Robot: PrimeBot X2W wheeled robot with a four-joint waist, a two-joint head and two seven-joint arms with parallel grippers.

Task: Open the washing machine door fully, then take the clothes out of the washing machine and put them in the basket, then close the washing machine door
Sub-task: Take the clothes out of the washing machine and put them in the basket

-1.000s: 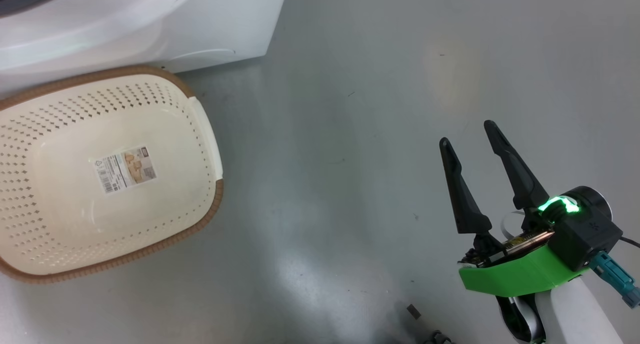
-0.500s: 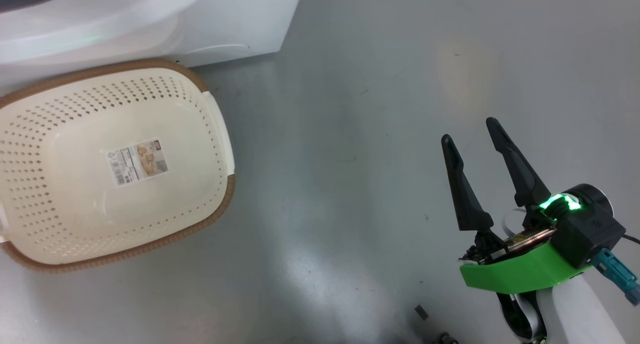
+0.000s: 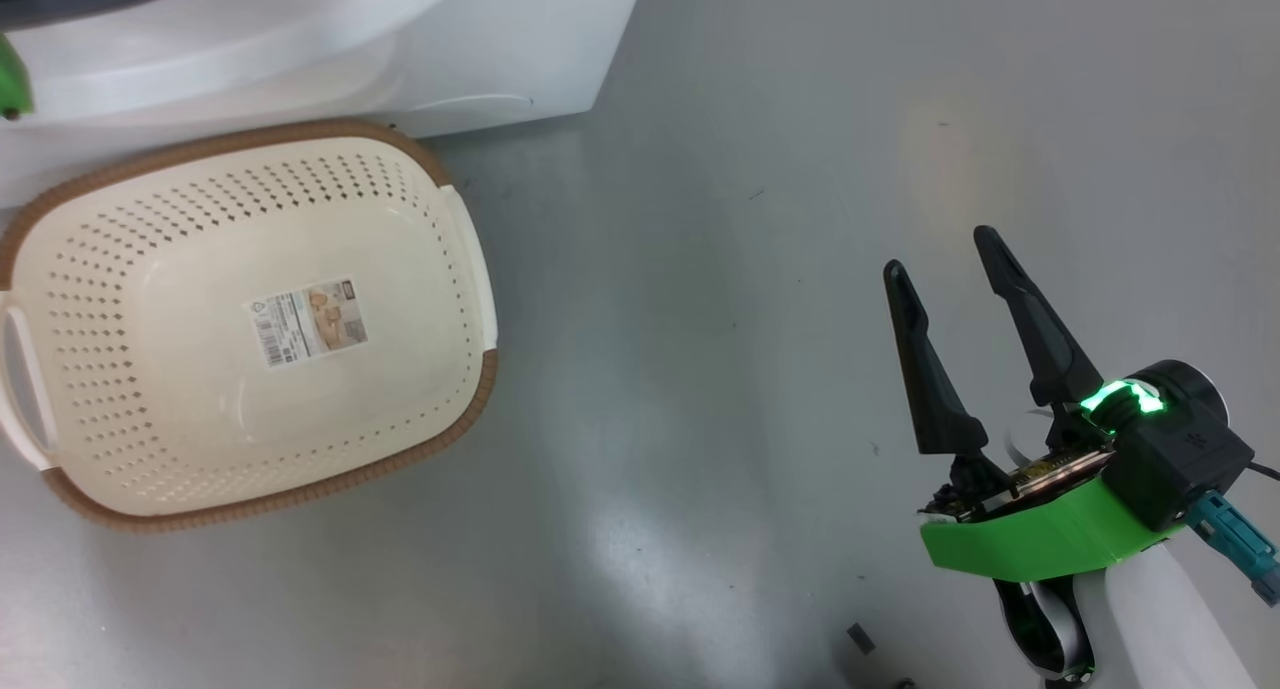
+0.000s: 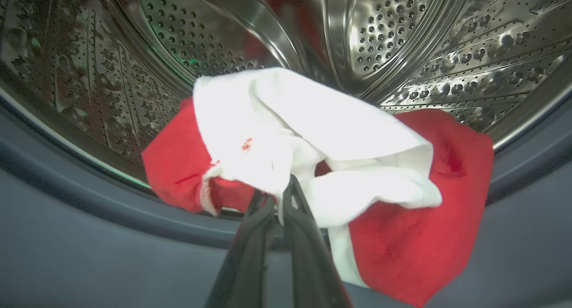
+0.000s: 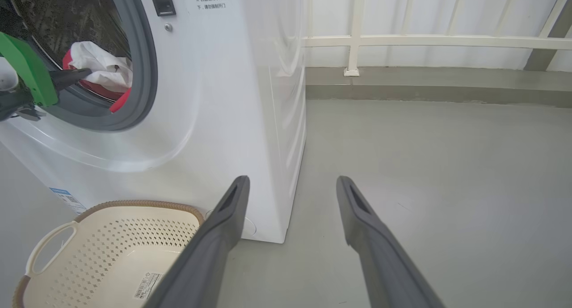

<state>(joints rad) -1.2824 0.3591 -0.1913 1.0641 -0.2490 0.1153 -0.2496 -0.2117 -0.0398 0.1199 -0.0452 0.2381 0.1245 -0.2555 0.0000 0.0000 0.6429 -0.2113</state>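
My left claw [image 4: 278,187] is pinching a white fold of the clothes [image 4: 402,236], one bunched red-and-white bundle at the mouth of the washing machine [image 5: 214,98], spread sideways and draped over the grey ring [image 4: 89,236]. My right claw [image 3: 939,249] hangs spread above the floor [image 3: 700,369]. One basket [image 3: 200,169] sits beside the machine, lengthwise along its front.
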